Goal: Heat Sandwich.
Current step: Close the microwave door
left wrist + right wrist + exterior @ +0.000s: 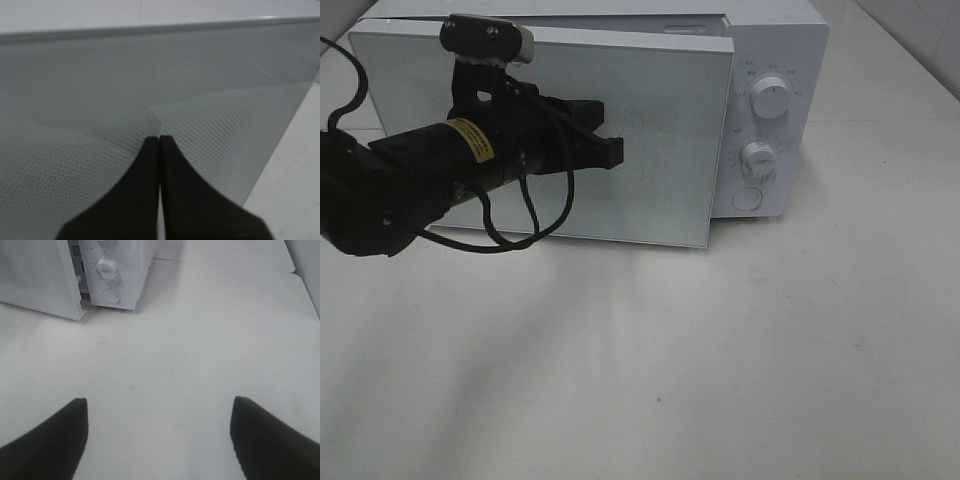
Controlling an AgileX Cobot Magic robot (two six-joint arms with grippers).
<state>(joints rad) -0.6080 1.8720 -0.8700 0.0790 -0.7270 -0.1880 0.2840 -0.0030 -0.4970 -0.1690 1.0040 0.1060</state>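
Observation:
The sandwich is out of view, and so is its plate. The white microwave stands at the back of the table, its glass door slightly ajar and standing a little off the body at its right edge. My left gripper is shut and empty, its fingertips at the middle of the door's front. In the left wrist view the closed gripper points at the dotted door pane. My right gripper is open and empty over bare table, in front and to the right of the microwave.
The microwave's control panel has two knobs and a round button to the right of the door. The door's free edge shows in the right wrist view. The white table spreads in front.

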